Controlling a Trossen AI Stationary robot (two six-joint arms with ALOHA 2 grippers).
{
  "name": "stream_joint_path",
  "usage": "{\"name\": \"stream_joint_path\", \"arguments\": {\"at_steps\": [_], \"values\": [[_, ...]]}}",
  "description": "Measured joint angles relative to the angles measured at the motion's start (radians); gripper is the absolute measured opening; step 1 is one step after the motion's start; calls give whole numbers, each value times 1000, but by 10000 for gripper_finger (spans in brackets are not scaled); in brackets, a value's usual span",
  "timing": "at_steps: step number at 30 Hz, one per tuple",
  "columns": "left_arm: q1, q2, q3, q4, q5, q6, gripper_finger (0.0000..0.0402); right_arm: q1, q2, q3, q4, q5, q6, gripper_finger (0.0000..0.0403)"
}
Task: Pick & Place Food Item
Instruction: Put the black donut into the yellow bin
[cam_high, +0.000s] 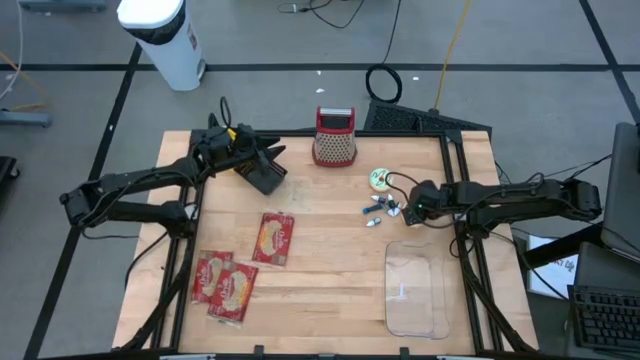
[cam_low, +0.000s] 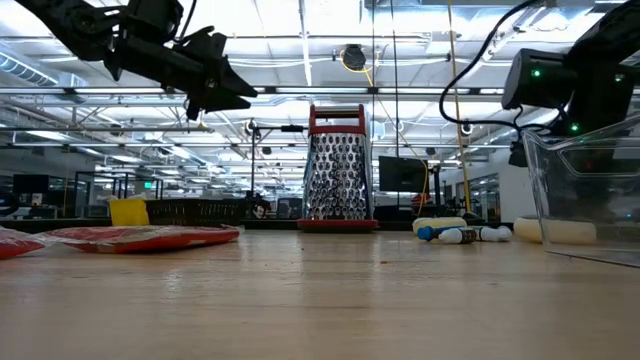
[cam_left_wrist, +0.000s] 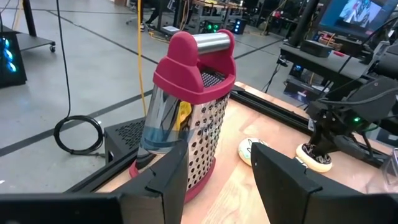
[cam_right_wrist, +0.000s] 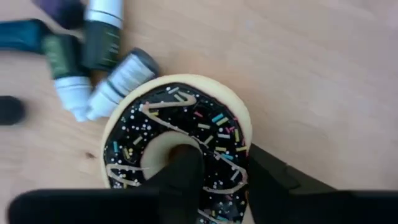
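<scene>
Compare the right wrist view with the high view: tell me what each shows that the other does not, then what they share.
Only the right wrist view shows the doughnut's dark icing and sprinkles, with one finger of the right gripper in its hole and one outside its rim. Only the high view shows the grater, red packets, clear tray and the raised left gripper. Both show the small bottles and wooden table.

We see a doughnut (cam_right_wrist: 177, 140) with a pale cream rim and black icing flecked with many-coloured sprinkles and tan drizzle lines, a dark finger of the right claw (cam_right_wrist: 214, 180) in its hole. Just beside it lie small bottles (cam_right_wrist: 93, 56), white with dark green and black bands. The table (cam_right_wrist: 311, 62) is light wood.
</scene>
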Motion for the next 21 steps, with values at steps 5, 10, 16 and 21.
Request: {"name": "stream_joint_path", "arguments": {"at_steps": [5,10,16,21], "values": [[0,0,0,0,0,-2,175,0,-9,0,114,0,-67,54],[-6,0,0,1,0,-14,175,0,-33,0,264,-1,-136,44],[-45,0,0,5,0,-11,175,0,-55,0,484,-1,-306,45],[-82,19,0,74,0,-17,175,0,-34,0,741,-3,-479,45]]}}
